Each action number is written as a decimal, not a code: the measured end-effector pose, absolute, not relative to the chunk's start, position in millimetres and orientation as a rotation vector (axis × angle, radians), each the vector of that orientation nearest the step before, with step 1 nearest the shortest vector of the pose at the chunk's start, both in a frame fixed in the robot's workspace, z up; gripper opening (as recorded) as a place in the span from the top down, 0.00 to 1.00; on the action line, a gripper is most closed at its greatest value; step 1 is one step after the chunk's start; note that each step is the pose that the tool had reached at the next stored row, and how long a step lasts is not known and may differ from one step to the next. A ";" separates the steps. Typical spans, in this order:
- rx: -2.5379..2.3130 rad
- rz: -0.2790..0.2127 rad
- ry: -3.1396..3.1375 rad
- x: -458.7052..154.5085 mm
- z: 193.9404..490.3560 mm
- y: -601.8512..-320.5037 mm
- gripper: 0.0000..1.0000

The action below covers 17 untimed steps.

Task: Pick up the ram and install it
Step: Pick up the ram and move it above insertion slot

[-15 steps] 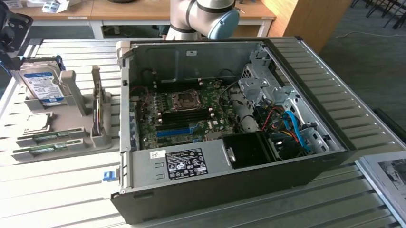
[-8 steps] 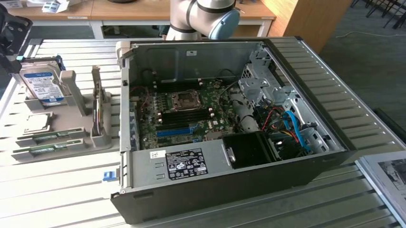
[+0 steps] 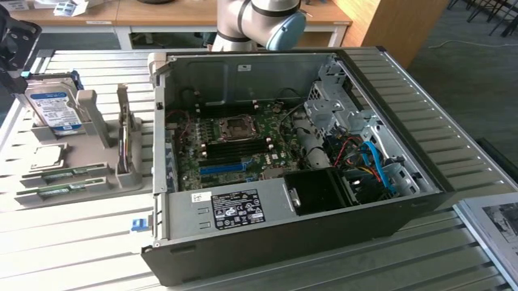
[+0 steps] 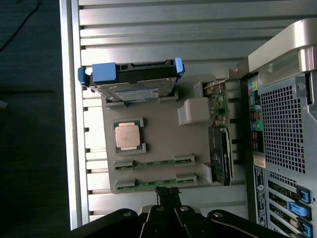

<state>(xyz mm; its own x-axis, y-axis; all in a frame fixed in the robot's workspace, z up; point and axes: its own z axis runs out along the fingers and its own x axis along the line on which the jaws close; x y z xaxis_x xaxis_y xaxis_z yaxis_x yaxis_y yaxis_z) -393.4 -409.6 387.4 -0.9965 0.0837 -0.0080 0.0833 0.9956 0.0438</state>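
Two rams, thin green sticks (image 4: 153, 162) (image 4: 148, 184), lie side by side in slots at one edge of a grey holder tray (image 4: 163, 134). In the exterior view they are at the tray's near end (image 3: 63, 174) (image 3: 58, 190). My gripper (image 4: 167, 194) hangs well above the table with its dark fingers pressed together, shut on nothing. Its tips line up just beyond the outer ram, apart from it. The open computer case (image 3: 324, 236) lies on its side to the exterior view's right, with the motherboard (image 3: 235, 145) exposed.
On the same tray stand a silver hard drive (image 4: 131, 89) with blue clips, a square CPU (image 4: 129, 136) and an upright card (image 4: 219, 148). The case's rear panel (image 4: 285, 124) borders the tray. The slatted metal table (image 3: 73, 242) ends near the tray's far side.
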 end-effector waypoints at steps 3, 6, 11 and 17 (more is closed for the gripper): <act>0.131 0.068 3.128 -393.4 387.4 -409.6 0.90; 0.126 0.068 3.129 -393.4 387.5 -409.6 0.90; 0.091 0.068 3.130 -393.5 387.4 -409.6 0.90; 0.014 0.069 3.133 -393.4 387.4 -409.6 0.90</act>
